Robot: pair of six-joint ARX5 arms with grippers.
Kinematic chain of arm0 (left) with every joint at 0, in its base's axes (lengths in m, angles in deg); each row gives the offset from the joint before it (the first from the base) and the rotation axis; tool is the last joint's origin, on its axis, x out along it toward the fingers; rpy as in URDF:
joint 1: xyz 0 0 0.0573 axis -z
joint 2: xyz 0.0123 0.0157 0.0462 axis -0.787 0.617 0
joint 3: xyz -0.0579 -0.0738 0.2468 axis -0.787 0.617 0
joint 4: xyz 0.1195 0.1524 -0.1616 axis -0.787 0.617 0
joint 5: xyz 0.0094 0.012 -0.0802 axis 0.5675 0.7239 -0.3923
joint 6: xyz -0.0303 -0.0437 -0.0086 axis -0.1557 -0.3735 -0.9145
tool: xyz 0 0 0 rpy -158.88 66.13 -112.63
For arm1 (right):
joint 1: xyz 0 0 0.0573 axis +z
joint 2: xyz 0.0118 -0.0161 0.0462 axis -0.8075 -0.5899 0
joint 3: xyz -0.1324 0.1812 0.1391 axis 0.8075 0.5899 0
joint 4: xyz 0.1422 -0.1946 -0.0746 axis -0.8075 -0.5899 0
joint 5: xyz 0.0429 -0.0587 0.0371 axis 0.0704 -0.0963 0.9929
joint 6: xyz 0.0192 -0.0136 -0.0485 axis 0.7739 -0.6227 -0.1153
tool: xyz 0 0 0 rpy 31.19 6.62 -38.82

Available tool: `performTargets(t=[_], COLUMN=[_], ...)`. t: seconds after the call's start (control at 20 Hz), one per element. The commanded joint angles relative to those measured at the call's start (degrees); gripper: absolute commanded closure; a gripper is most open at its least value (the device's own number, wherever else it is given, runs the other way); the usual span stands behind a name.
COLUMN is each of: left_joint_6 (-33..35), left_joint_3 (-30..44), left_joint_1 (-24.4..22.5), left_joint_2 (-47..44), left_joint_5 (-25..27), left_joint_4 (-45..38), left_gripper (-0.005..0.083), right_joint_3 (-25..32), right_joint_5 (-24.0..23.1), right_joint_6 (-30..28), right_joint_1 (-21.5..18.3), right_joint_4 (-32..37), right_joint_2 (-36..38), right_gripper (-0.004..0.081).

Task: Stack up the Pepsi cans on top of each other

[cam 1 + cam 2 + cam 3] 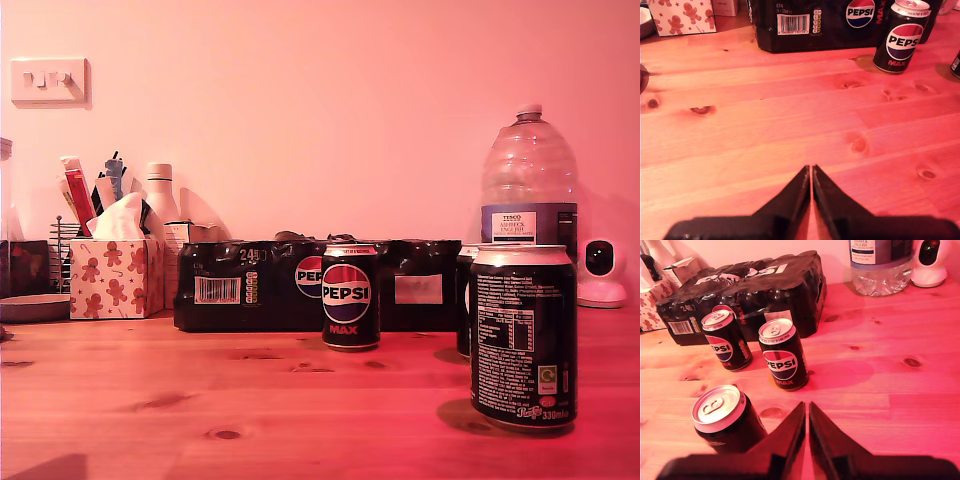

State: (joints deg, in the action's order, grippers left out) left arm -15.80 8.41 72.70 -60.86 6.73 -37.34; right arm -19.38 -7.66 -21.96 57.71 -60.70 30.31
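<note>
My first gripper (811, 172) fingers together, empty; one Pepsi can (901, 36) far ahead. My second gripper (807, 410) fingers together; nearest can (726, 419) just beside them, two cans (784, 356) ahead, all unstacked on table (900, 390).

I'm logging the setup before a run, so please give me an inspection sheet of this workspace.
Surface: knotty wooden tabletop, under reddish light.
Job's things: three black Pepsi Max cans with silver tops, all upright, apart, none stacked.
Clutter: black shrink-wrapped Pepsi multipack; tall clear plastic water bottle; gingerbread-print tissue box; wire rack of tubes and bottles; dark dish at the exterior view's left edge.
Grippers: my first gripper and my second gripper have fingers closed, empty, above bare wood.
Cables: nothing seen.
Surroundings: plain wall with white light switch; small white camera.
</note>
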Motion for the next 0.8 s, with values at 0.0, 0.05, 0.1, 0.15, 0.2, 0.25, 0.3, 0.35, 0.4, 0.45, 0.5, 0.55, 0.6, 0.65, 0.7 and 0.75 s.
performTargets(t=[0.0, 0.05, 0.1, 0.15, 0.2, 0.25, 0.3, 0.35, 0.4, 0.45, 0.5, 0.55, 0.6, 0.65, 0.7, 0.75], left_joint_6=[-1.86, -1.86, -1.86, -1.86, -1.86, -1.9, -1.97, -3.06, -3.78, -3.78, -3.8, -3.74, -3.76, -3.76, -3.76, -3.76], left_joint_3=[0.85, 0.85, 0.85, 0.85, 0.85, 0.85, 0.85, 0.85, 0.85, 0.85, 0.85, 0.85, 0.85, 0.85, 0.85, 0.85], left_joint_1=[-0.22, -0.22, -0.22, -0.22, -0.22, -0.22, -0.22, -0.2, -0.13, 0.0, 0.17, 0.46, 0.76, 1.07, 1.36, 1.62], left_joint_2=[-0.17, -0.15, -0.15, -0.15, -0.15, -0.15, -0.17, -0.15, -0.15, -0.07, -0.04, -0.04, -0.04, 0.07, 0.44, 1.01], left_joint_5=[-4.66, -4.66, -4.66, -4.63, -4.63, -4.63, -4.63, -4.83, -6.21, -8.11, -10.45, -11.82, -12.61, -13.29, -13.75, -14.29], left_joint_4=[-14.56, -14.56, -14.53, -14.56, -14.56, -14.56, -14.69, -14.99, -15.37, -15.93, -16.5, -16.94, -17.4, -17.81, -17.99, -18.01], left_gripper=[0.0795, 0.0795, 0.0795, 0.0795, 0.0795, 0.0795, 0.0795, 0.0795, 0.0795, 0.0795, 0.0795, 0.0795, 0.0795, 0.0795, 0.0795, 0.0795], right_joint_3=[0.26, 0.26, 0.26, 0.26, 0.26, 0.26, 0.26, 0.26, 0.26, 0.26, 0.26, 0.26, 0.26, 0.26, 0.26, 0.26], right_joint_5=[-1.25, -1.25, -1.25, -1.22, -1.22, -1.18, -0.79, 0.33, 1.36, 2.21, 3.32, 4.2, 4.44, 4.48, 4.92, 5.73], right_joint_6=[-1.42, -1.42, -1.42, -1.42, -1.42, -1.42, -1.42, -1.44, -1.44, -1.42, -1.42, -1.27, -1.22, -1.22, -1.22, -1.22], right_joint_1=[0.26, 0.26, 0.26, 0.26, 0.26, 0.26, 0.26, 0.26, 0.26, 0.26, 0.26, 0.26, 0.26, 0.26, 0.26, 0.26], right_joint_4=[7.56, 7.56, 7.61, 7.61, 7.89, 8.52, 8.68, 8.52, 8.48, 8.5, 8.72, 9.2, 9.53, 9.77, 9.99, 10.4], right_joint_2=[-3.28, -3.76, -4.17, -4.33, -4.33, -4.31, -4.33, -4.35, -4.87, -5.68, -6.78, -8.02, -9.33, -10.95, -12.68, -14.69], right_gripper=[0.0783, 0.0783, 0.0783, 0.0783, 0.0783, 0.0783, 0.0783, 0.0783, 0.0783, 0.0783, 0.0783, 0.0783, 0.0783, 0.0783, 0.0783, 0.0783])
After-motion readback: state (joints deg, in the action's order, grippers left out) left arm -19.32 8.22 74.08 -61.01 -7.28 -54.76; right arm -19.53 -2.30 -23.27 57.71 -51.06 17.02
